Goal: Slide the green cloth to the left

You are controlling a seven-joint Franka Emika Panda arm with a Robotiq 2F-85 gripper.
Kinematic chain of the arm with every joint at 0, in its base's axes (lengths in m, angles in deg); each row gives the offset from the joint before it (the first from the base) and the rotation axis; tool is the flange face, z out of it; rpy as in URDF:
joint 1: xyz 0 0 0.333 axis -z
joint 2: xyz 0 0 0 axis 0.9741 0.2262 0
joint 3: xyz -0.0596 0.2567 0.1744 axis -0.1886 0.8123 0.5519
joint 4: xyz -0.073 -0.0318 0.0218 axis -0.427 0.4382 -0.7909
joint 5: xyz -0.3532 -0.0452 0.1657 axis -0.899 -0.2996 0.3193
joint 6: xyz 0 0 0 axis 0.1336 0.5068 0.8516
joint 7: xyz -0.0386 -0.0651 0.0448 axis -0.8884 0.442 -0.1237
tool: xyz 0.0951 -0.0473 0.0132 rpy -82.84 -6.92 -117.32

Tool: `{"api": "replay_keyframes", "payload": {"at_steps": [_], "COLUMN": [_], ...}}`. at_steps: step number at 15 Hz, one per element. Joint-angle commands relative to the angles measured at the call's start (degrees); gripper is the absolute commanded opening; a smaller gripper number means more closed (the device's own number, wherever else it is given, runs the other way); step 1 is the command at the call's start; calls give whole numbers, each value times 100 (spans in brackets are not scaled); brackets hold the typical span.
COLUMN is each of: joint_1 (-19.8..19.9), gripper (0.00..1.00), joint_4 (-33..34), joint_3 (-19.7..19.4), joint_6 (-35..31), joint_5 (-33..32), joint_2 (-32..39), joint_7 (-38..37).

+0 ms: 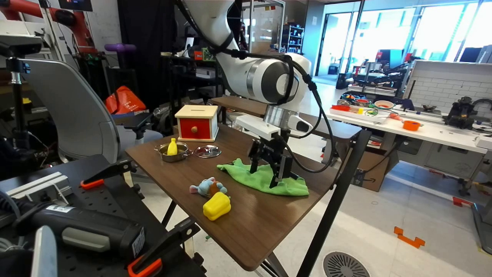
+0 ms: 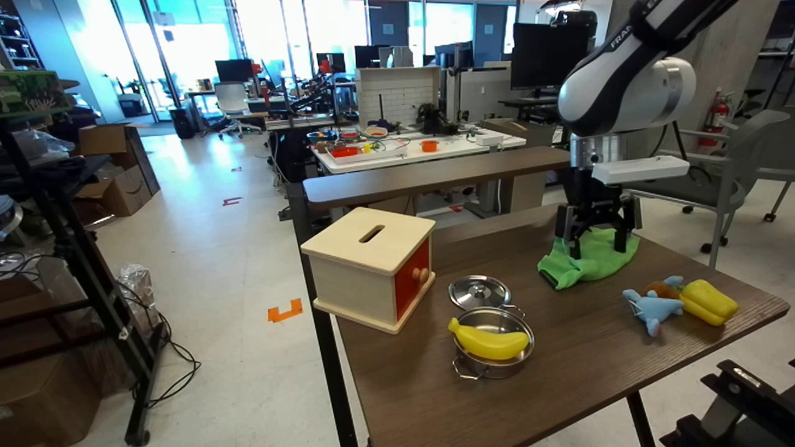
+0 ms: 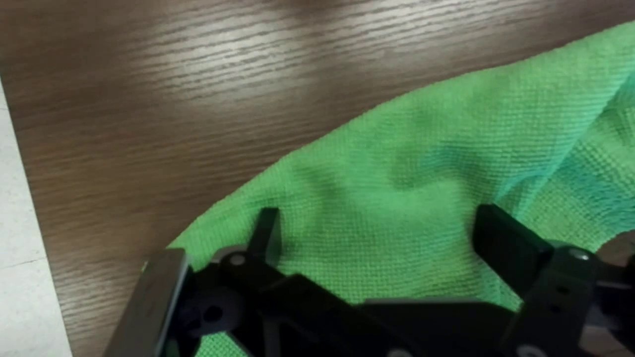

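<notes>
Cloth [image 1: 262,180] lies rumpled on the table [image 2: 590,379], near one edge. Gripper [image 2: 597,251] stands over it, jaws spread wide, cloth showing in the gap; nothing pinched that I can see. Fingertips [image 3: 268,233] are down at the cloth, probably touching. Reach looks done. Whether any of the slide is made, cannot tell: no start or end mark shows. Remaining, my guess: press or grip, draw it leftward, let go, lift clear.

Pepper [image 2: 708,302], blue toy [image 2: 652,307] sat near hand [image 2: 597,250]; lid [image 2: 479,292] lay between hand and box [image 2: 366,282]; banana [image 2: 492,344] in pot [image 2: 506,367] farther.
</notes>
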Motion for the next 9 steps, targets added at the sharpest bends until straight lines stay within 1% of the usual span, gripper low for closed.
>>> {"api": "replay_keyframes", "payload": {"at_steps": [1, 4, 9], "joint_1": [-188, -357, -720], "gripper": [100, 100, 100], "joint_4": [876, 1240, 1620], "joint_3": [13, 46, 182], "joint_6": [287, 440, 624], "joint_5": [-237, -369, -558], "joint_2": [634, 901, 1159], "joint_7": [-174, -155, -36]}}
